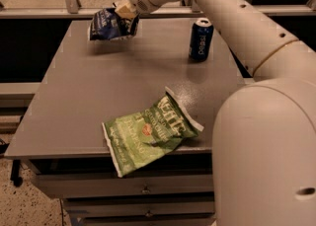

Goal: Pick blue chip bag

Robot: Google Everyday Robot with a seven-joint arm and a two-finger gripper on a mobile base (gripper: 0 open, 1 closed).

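Observation:
The blue chip bag [107,24] is a small dark blue glossy foil bag with white lettering. It hangs in the air above the far left part of the grey table [89,96], casting a shadow below. My gripper [126,13] is at the end of the white arm reaching across from the right. It is shut on the bag's right edge and holds the bag clear of the tabletop.
A larger green Kettle chip bag [148,132] lies at the table's front edge, partly overhanging it. A blue soda can [200,39] stands upright at the far right. My white arm and body fill the right side. Drawers sit below the table front.

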